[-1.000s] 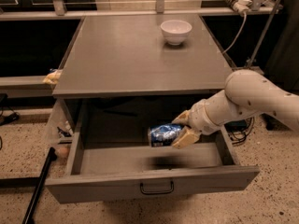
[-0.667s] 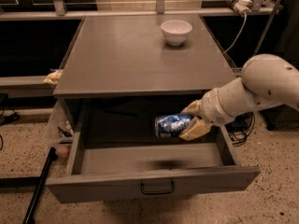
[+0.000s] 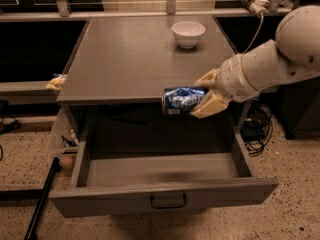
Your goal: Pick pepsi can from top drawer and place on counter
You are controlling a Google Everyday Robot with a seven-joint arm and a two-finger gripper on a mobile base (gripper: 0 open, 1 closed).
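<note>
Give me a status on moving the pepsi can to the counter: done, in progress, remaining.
Done: the pepsi can is out of the open top drawer, gripped on its side in the pincer. In hand: it hangs in front of the counter's front edge, above the drawer. Left: carry it over the counter and set it down, probably short of the white bowl at the back.

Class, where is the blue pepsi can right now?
In the camera view, the blue aluminium pepsi can is held sideways by the gripper, right of centre, at the grey counter's front edge, above the open top drawer.
</note>
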